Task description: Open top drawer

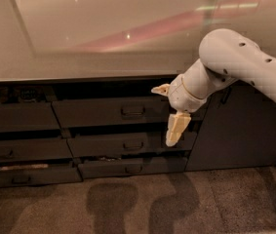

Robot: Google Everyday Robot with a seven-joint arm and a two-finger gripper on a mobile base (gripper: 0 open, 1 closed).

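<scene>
The top drawer (103,112) is the wide dark grey front just under the counter, with a small loop handle (132,111) at its centre. A dark gap shows above its front. My gripper (168,109) hangs in front of the drawer's right part, to the right of the handle and apart from it. It is open and empty: one cream finger (161,88) points left and the other (175,129) points down over the drawer below. My white arm (235,52) comes in from the right.
Two shorter drawers (128,145) (130,167) lie below the top one. More drawers (15,117) fill the left column. A tall grey door panel (245,130) stands at the right. The pale counter (103,33) runs above and brown carpet (128,204) lies below.
</scene>
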